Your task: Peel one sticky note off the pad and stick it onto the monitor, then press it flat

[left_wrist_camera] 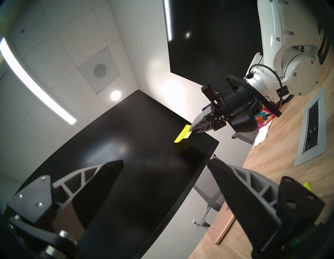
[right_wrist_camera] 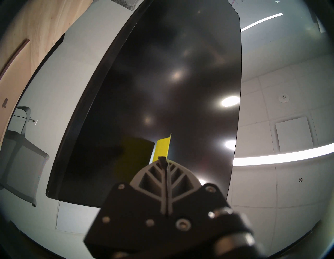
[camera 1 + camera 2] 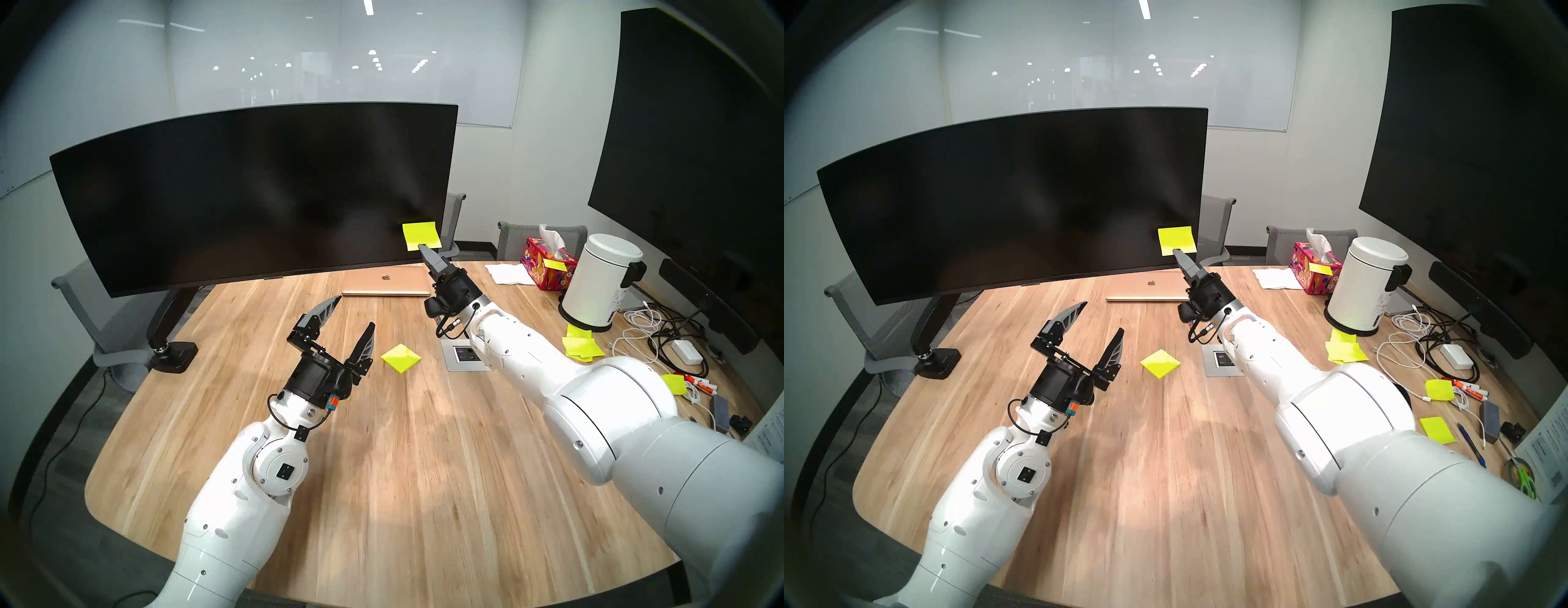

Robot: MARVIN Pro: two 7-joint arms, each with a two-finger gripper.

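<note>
Two arms are up over my table (image 3: 382,488). On my left, the left gripper (image 3: 352,316) hangs above the wood with its fingers spread wide and nothing between them. Behind it the monitor (image 3: 254,195) spans the far side on its black arm mount. Moving right, the pad (image 3: 401,358) lies flat on the table, just beside the left gripper's nearer finger and apart from both arms. Further right, my right gripper (image 3: 423,247) is raised toward the monitor's lower right corner, its fingers closed together on the bottom edge of the sticky note (image 3: 420,235). From the right wrist view the sticky note (image 2: 162,148) stands edge-on just in front of the glass; I cannot tell whether it touches.
</note>
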